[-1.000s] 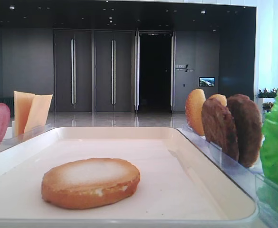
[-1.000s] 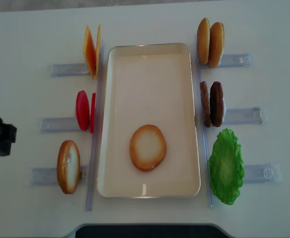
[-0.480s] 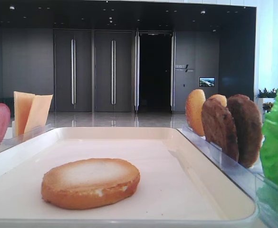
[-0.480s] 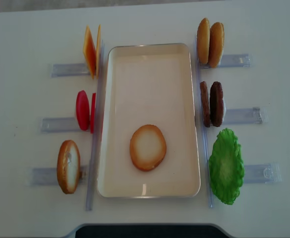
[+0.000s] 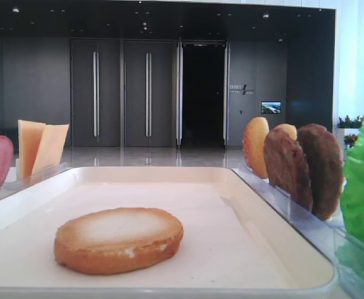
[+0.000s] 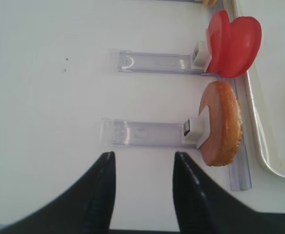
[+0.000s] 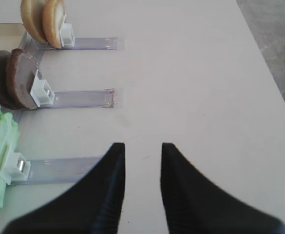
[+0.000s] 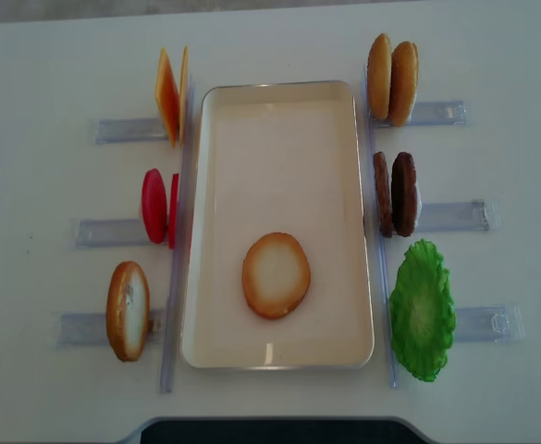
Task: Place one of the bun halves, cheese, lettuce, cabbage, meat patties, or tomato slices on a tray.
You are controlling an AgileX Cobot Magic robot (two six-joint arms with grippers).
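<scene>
Dark hall beyond white surface [image 8: 57, 55]. Far wall [image 5: 35, 81] dark grey, panelled. Tall double doors [image 5: 122, 93] with long vertical metal handles, left of centre. Open black doorway [image 5: 202, 93] right of them. Small lit screen [image 5: 270, 107] on wall further right. Ceiling [image 5: 157, 18] dark with small spot lights. Floor [image 5: 150, 157] glossy, reflecting. Bright window [image 5: 356, 62] at far right, potted plants [image 5: 348, 122] below it.

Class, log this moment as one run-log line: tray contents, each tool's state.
tray: one bun half, pale face up | left tool: open, empty | right tool: open, empty
</scene>
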